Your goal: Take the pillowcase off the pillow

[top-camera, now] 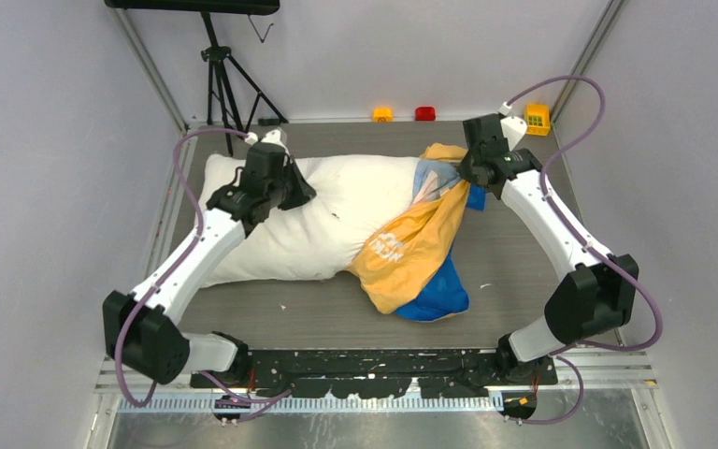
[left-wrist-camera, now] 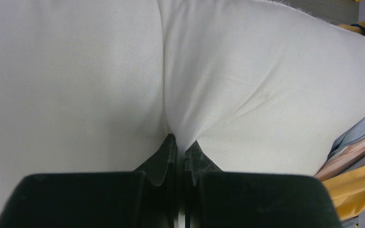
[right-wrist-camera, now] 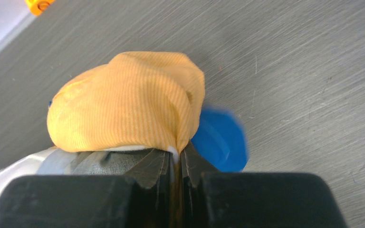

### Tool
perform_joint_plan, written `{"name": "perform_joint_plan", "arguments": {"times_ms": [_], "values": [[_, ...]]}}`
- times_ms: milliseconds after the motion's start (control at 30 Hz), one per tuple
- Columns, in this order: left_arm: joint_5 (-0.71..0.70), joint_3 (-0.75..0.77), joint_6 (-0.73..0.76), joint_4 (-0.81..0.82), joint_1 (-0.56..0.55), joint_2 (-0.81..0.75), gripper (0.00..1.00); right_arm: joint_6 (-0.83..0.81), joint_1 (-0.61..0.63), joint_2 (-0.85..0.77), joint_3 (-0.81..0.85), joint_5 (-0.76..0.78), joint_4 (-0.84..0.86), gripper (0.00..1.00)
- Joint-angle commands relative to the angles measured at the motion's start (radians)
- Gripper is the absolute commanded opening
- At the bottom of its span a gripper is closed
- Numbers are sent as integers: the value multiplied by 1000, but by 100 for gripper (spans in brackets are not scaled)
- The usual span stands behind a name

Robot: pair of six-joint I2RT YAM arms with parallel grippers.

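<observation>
The big white pillow [top-camera: 337, 220] lies across the table, its right end still inside the orange-yellow pillowcase [top-camera: 411, 248], which has blue and pale inner parts. My left gripper [top-camera: 292, 187] is shut on a pinch of the pillow's white fabric [left-wrist-camera: 180, 95] near its far left part. My right gripper [top-camera: 472, 168] is shut on the far edge of the pillowcase [right-wrist-camera: 128, 102], with orange cloth bunched above the jaws and a blue part [right-wrist-camera: 221, 140] beside them.
A yellow block [top-camera: 537, 118], a red block [top-camera: 424, 113] and an orange block [top-camera: 382, 114] sit at the table's far edge. A tripod [top-camera: 220, 75] stands behind at the left. Walls enclose both sides.
</observation>
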Motion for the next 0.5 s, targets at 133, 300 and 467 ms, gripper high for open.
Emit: {"name": "perform_joint_plan", "arguments": {"times_ms": [133,300,467], "values": [[-380,-3,30,-214,66,-78,0,64,-101,-85,23,251,53,5],[-425,-20,26,-211,94,-136,0,81,-101,-115,15,300,40,6],[-351,-38,36,-170,95,-144,0,-96,-101,-124,-6,-43,175,15]]}}
